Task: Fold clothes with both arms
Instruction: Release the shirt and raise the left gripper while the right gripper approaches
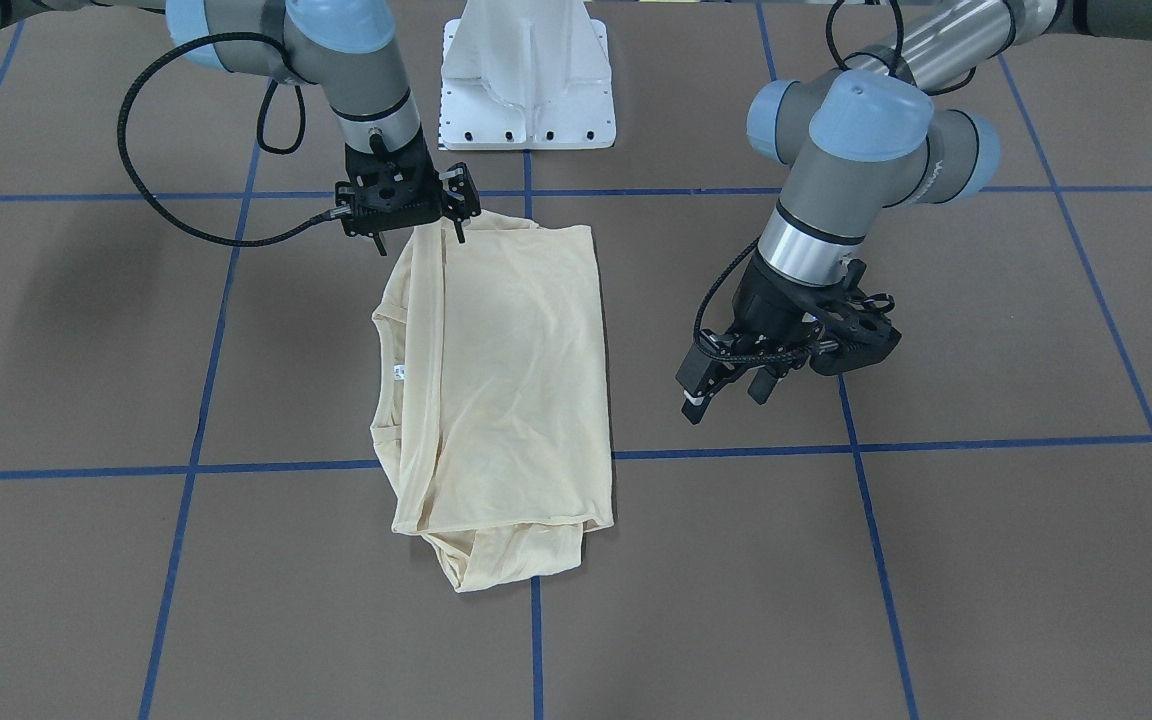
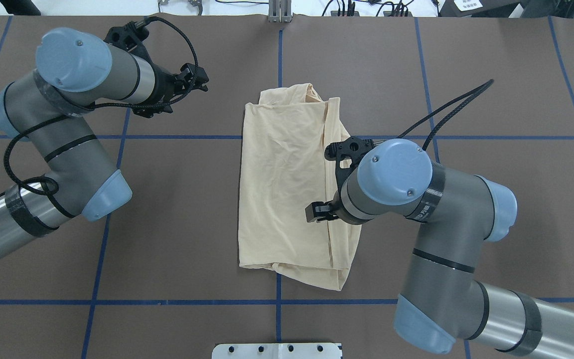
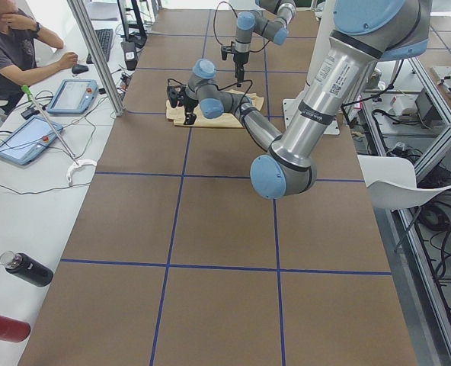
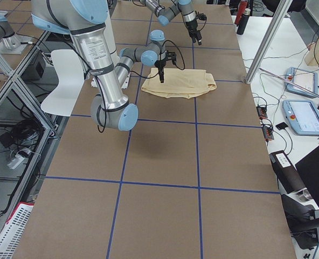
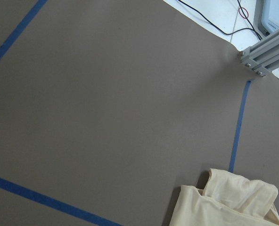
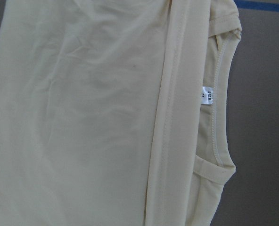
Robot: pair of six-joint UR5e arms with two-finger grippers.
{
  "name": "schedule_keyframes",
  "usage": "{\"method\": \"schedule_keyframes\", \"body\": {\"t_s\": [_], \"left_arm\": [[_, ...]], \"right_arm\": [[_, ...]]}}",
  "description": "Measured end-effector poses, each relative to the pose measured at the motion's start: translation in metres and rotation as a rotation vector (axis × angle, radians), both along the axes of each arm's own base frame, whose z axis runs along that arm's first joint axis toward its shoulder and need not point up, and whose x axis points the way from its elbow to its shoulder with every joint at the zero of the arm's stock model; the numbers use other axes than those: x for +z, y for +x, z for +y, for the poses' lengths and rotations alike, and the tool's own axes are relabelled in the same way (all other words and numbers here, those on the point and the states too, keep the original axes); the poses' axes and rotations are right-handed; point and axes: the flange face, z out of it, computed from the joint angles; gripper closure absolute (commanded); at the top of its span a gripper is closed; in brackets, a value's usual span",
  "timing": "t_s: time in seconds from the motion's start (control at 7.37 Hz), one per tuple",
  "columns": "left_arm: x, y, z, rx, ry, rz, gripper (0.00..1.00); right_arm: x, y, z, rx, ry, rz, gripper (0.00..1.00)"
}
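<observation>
The shirt [image 1: 516, 380] lies folded in a long rectangle at the middle of the table [image 1: 1016, 560], with the neck label [image 1: 398, 372] showing on the robot's right side. The right gripper [image 1: 419, 240] points down at the shirt corner nearest the base, and its fingers look apart, one on each side of the cloth edge. The left gripper [image 1: 726, 395] hangs over bare table near the other long edge, fingers wide and holding nothing.
</observation>
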Motion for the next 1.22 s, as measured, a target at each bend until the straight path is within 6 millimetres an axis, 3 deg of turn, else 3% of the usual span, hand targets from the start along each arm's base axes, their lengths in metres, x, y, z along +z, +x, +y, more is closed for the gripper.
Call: {"method": "schedule_keyframes", "body": {"t_s": [0.41, 1.22], "left_arm": [[0.002, 0.003, 0.002, 0.008, 0.001, -0.005, 0.0], [0.006, 0.02, 0.011, 0.035, 0.0, -0.008, 0.0]], "right_arm": [[0.022, -0.045, 0.018, -0.063, 0.009, 0.114, 0.0], [0.044, -0.058, 0.023, -0.088, -0.016, 0.175, 0.0]]}}
